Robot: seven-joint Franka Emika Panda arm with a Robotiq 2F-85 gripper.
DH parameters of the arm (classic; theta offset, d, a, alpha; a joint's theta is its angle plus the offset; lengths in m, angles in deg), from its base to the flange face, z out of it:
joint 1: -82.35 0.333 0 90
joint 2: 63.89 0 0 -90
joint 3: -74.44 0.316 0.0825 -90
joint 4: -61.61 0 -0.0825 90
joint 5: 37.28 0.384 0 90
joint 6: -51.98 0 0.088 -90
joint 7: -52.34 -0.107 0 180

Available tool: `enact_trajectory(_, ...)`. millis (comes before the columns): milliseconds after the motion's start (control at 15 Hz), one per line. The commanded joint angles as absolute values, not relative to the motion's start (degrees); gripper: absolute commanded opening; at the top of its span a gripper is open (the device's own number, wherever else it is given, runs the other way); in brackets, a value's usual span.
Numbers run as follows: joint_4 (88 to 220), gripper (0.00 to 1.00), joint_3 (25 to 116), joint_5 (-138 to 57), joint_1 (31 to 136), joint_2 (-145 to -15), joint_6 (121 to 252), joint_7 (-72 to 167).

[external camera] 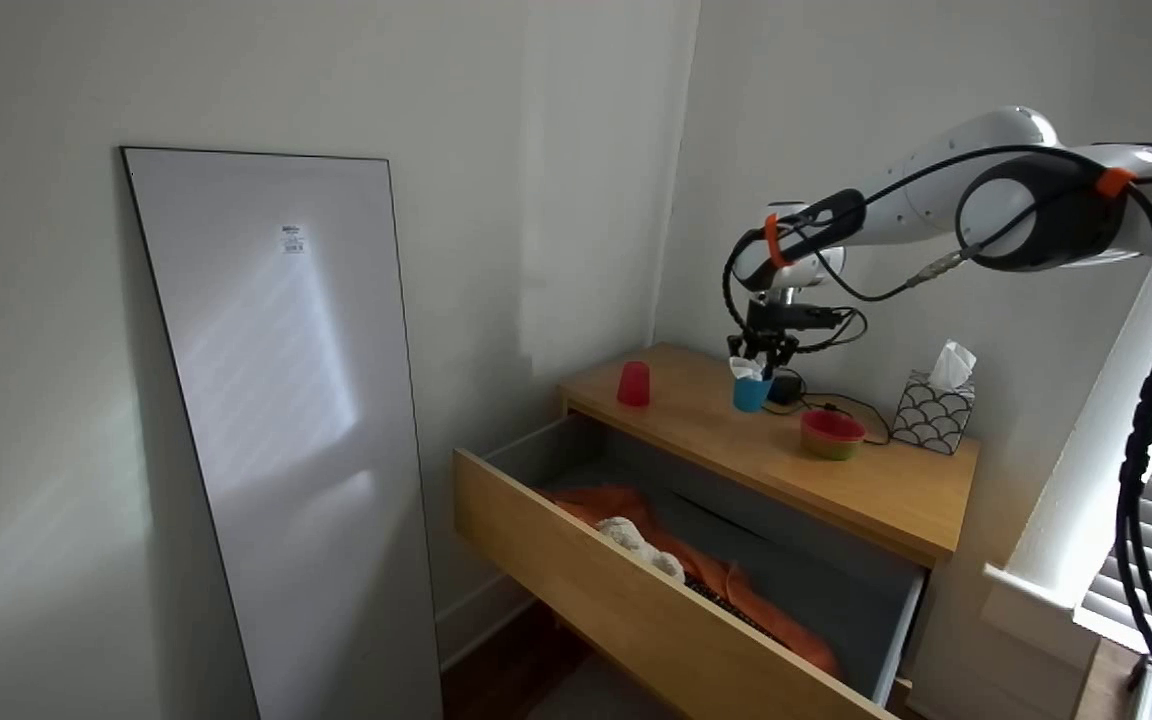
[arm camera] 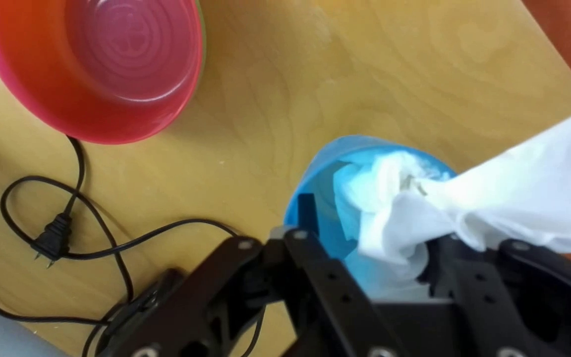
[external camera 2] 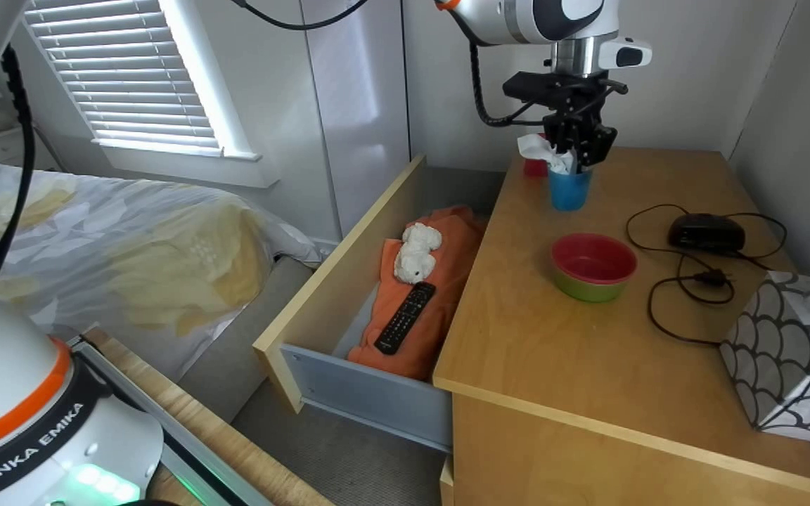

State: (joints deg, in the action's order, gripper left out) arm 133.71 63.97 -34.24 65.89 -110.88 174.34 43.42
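Note:
My gripper [arm camera: 367, 238] points down over a blue cup [arm camera: 332, 153] on the dresser top. Its fingers are apart. One finger reaches over the cup opening; the other is partly hidden behind a white tissue [arm camera: 523, 193]. The crumpled tissue is partly inside the cup, and its loose end spreads over the rim and the finger. Whether the tissue clings to that finger cannot be told. In both exterior views the gripper [external camera: 764, 352] [external camera 2: 579, 154] is right at the upright cup [external camera: 750, 395] [external camera 2: 569, 191], with tissue [external camera: 746, 369] [external camera 2: 544, 149] sticking out of it.
A red-and-green bowl [external camera 2: 593, 281] and an upside-down red cup [external camera: 634, 384] stand on the dresser top [external camera 2: 517, 330]. A black device [external camera 2: 706, 232] with cords and a patterned tissue box [external camera 2: 774, 351] are there too. The open drawer [external camera 2: 349, 256] holds an orange cloth [external camera 2: 440, 337], white plush [external camera 2: 415, 253] and black remote [external camera 2: 405, 318].

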Motion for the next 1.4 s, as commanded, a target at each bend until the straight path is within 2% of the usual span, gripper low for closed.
enact_trajectory(0,137.57,0.46,64.98,-32.63,65.15,-108.58,175.86,44.78)
enact_trajectory(200,137.72,0.37,65.28,-31.95,65.06,-108.52,175.71,45.04)
enact_trajectory(600,139.13,0.31,65.59,-31.08,65.20,-107.57,175.90,45.51)
enact_trajectory(933,139.84,0.34,65.81,-30.53,65.17,-106.88,176.11,46.23)
enact_trajectory(1200,140.73,0.31,65.99,-29.97,65.09,-106.03,176.34,46.59)
enact_trajectory(1267,140.68,0.28,65.95,-29.93,65.08,-106.07,176.26,46.59)
enact_trajectory(1333,140.63,0.20,65.84,-30.02,65.12,-106.17,176.40,46.50)
